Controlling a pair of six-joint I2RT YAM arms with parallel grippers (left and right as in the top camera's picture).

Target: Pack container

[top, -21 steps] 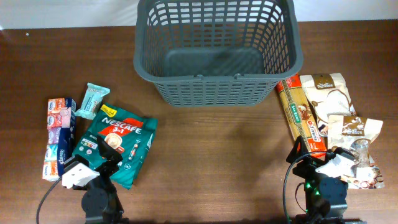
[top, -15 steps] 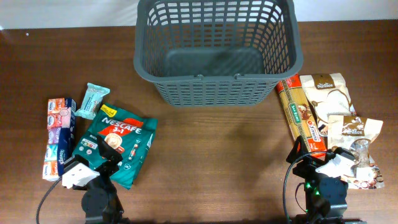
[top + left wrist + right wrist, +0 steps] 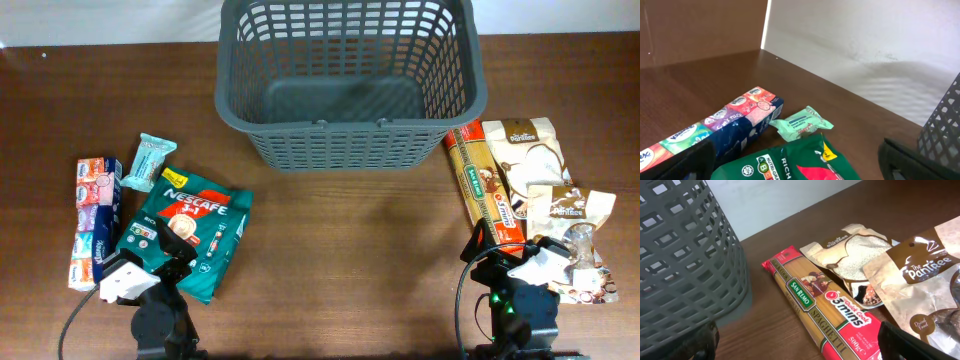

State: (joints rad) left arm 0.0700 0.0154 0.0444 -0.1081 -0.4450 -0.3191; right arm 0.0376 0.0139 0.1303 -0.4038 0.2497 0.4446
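The container (image 3: 345,148), a large dark grey plastic basket with lattice-slotted sides, stands upright at the far middle of the brown wooden table (image 3: 340,250), and its solid bottom shows from overhead. The left gripper (image 3: 796,145) hangs low at the near left edge with its dark fingers (image 3: 687,160) spread wide apart and nothing gripped between them. Below and ahead of it lies a green Nescafe 3-in-1 packet (image 3: 195,225). A long multicoloured strip of tissue packs (image 3: 95,215) lies just beside the packet's left edge, and a small mint-green snack bar (image 3: 150,162) sits at the strip's far end, close to both. The right gripper (image 3: 796,325) sits at the near right edge, its fingers (image 3: 917,340) likewise wide apart and holding nothing. In front of it a red and yellow San Remo spaghetti packet (image 3: 488,190) lies flat, with its far end just beside the basket's right front corner. Two brown and white Pantree pouches lie to the right of the spaghetti: the farther pouch (image 3: 530,150) touches it, and the nearer pouch (image 3: 575,215) partly overlaps the farther one.
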